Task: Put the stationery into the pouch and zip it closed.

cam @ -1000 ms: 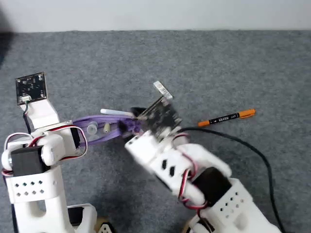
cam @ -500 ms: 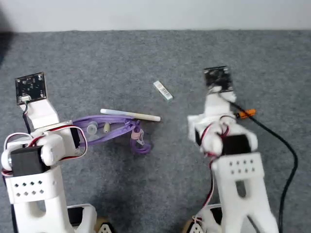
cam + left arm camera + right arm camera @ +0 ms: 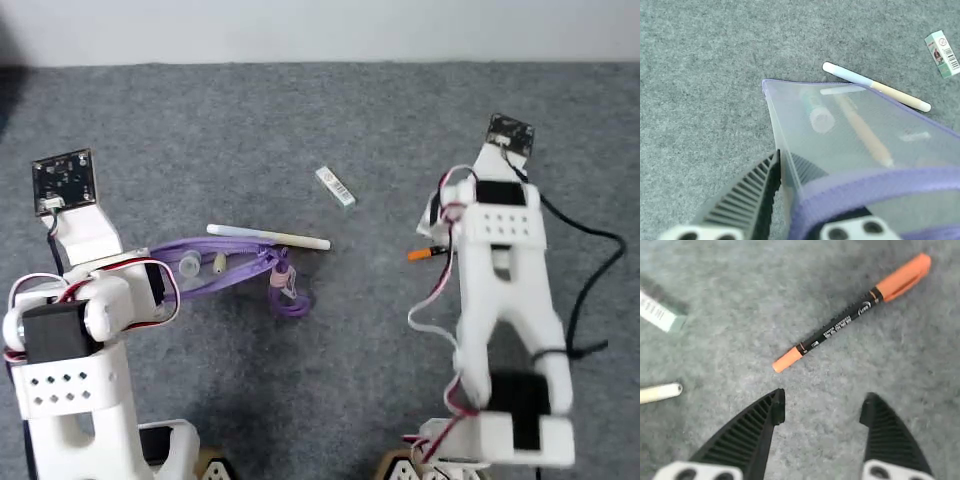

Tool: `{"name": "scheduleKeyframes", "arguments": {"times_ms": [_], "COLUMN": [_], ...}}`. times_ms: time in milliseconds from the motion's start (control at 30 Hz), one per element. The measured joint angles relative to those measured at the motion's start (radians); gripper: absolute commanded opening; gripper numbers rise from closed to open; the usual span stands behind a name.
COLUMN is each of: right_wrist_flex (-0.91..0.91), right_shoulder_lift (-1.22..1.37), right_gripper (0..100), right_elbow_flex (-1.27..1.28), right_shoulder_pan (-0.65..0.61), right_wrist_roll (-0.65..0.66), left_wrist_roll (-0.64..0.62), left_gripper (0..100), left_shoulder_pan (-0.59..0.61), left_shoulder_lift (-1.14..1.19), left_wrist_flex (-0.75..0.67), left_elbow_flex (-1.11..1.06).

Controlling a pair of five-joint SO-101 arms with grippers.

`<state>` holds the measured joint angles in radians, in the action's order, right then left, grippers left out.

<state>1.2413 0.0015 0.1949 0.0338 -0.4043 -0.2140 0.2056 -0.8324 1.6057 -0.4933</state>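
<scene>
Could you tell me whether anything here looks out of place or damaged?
Nothing looks damaged or spilled. The left gripper holds the pouch by one edge; the pastel pen, small box and orange marker lie loose on the carpet, outside it.

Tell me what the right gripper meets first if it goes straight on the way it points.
Probably the orange-capped marker, lying on the carpet just ahead of the open right gripper, though depth is unclear.

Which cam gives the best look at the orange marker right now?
Right wrist view: the whole orange marker lies unobstructed on the carpet, just beyond the open right gripper. In the high view the right arm covers it, leaving one orange end visible.
</scene>
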Motion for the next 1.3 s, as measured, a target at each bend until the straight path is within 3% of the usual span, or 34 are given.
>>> {"name": "scheduleKeyframes", "arguments": {"times_ms": [467, 833, 900, 1067, 1167, 1300], "right_wrist_flex": [0.017, 0.028, 0.037, 0.051, 0.054, 0.071], "right_shoulder_lift": [0.483, 0.761, 0.770, 0.772, 0.772, 0.773], "right_gripper": [26.4, 26.2, 22.4, 0.6, 3.8, 0.6], "right_elbow_flex": [-0.434, -0.680, -0.692, -0.698, -0.698, -0.698], "right_shoulder_pan": [0.143, 0.149, 0.149, 0.161, 0.166, 0.160], "right_wrist_roll": [-0.068, -0.068, -0.068, -0.068, -0.068, -0.068], "left_wrist_roll": [0.000, 0.000, 0.000, 0.000, 0.000, 0.000], "left_gripper": [1, 1, 1, 1, 1, 1], "left_shoulder_pan": [0.000, 0.000, 0.000, 0.000, 0.000, 0.000], "left_shoulder_lift": [0.000, 0.000, 0.000, 0.000, 0.000, 0.000], "left_wrist_flex": [0.000, 0.000, 0.000, 0.000, 0.000, 0.000], "left_elbow_flex": [0.000, 0.000, 0.000, 0.000, 0.000, 0.000]}}
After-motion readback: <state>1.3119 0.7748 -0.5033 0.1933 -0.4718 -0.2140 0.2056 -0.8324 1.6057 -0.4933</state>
